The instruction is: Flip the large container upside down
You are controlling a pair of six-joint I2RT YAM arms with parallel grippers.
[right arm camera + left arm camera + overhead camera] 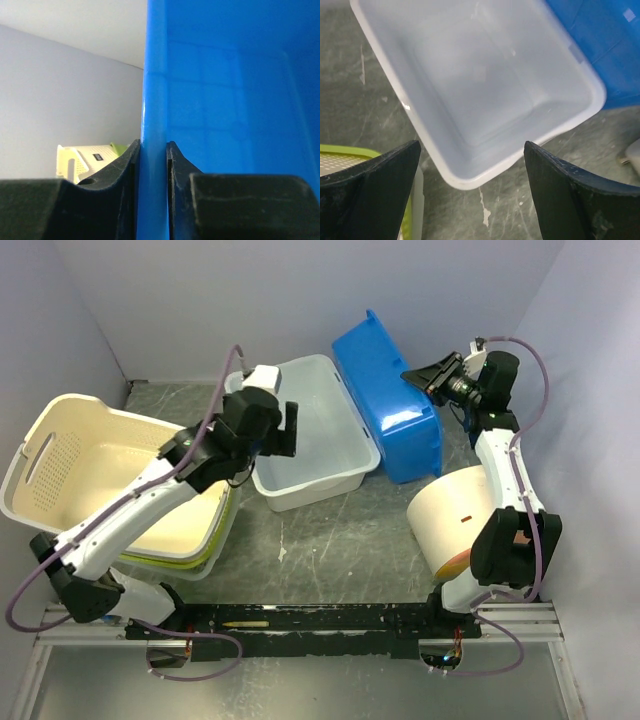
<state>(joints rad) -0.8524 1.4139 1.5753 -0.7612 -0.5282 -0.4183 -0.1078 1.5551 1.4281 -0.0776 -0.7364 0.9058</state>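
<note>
The large container (90, 465) is a blue tub. A cream basket with perforated walls and a cut-out handle sits open side up and tilted at the left, stacked on other baskets. A small part of it shows far off in the right wrist view (85, 159). My left arm crosses over it. My left gripper (289, 432) is open and empty, to the right of the basket, above the near corner of a white tub (485, 85); in its wrist view the gripper (472, 150) holds nothing. My right gripper (428, 378) is shut on the wall of the blue tub (385, 405), as its wrist view (154, 145) shows.
The white tub (315, 430) stands mid-table. The blue tub (225, 100) is tipped on its side against it. A green-rimmed basket (218, 540) lies under the cream one. A round cream tub (455, 520) lies by the right arm's base. Grey walls close in on three sides.
</note>
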